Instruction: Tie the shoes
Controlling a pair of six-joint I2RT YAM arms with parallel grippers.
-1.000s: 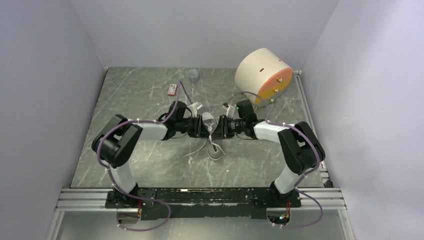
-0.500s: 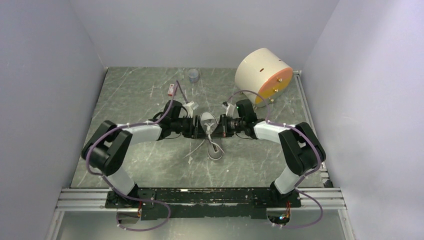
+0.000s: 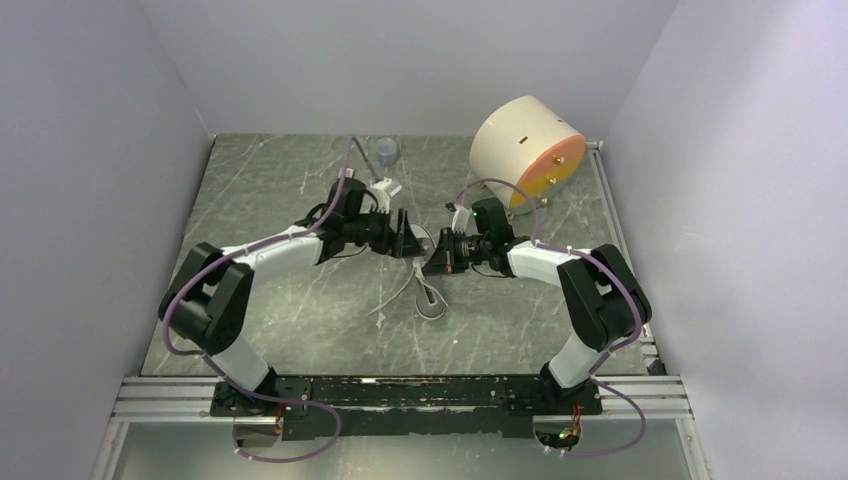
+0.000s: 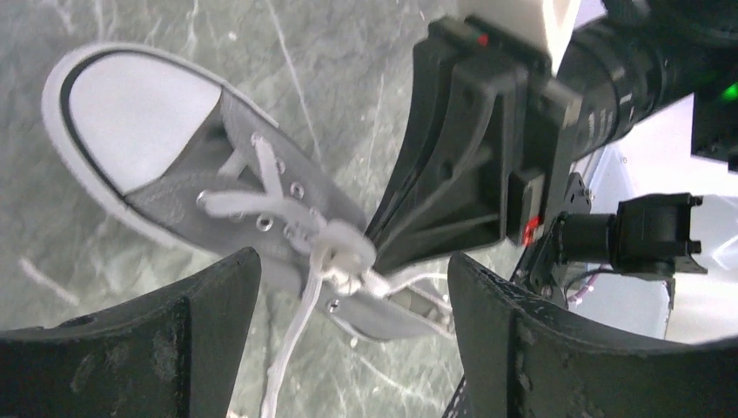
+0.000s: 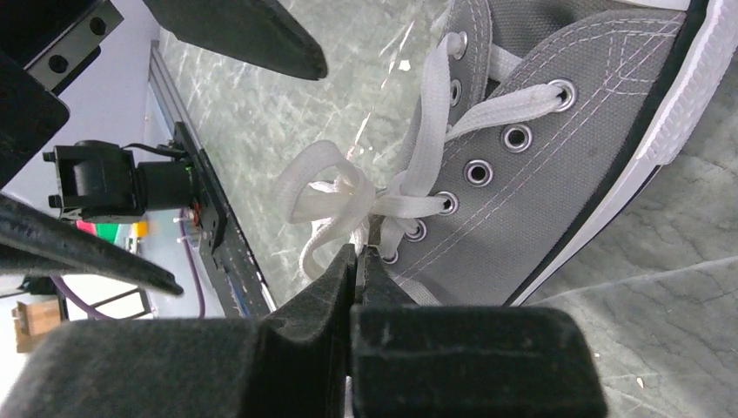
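Moved: left arm has risen, lifting the left gripper [image 3: 408, 240] off the sneaker [image 3: 430, 298]; the right gripper [image 3: 432, 262] stays at the knot.
Bench [image 3: 270, 200]: dark, marbled.
Drum [image 3: 525, 150]: cream with an orange face, on its side at the far right.
Sneaker: grey canvas with a white toe cap, lying mid-bench, between the two grippers.
Left gripper: fingers [image 4: 174, 348] spread wide, empty, above the laces [image 5: 348, 196].
Right gripper: fingers pressed together, pinching the laces at the knot.
Laces: white, bunched in a loose loop over the eyelets; one end trails onto the bench.
Cup [image 3: 387, 152]: small, grey, near the far edge.
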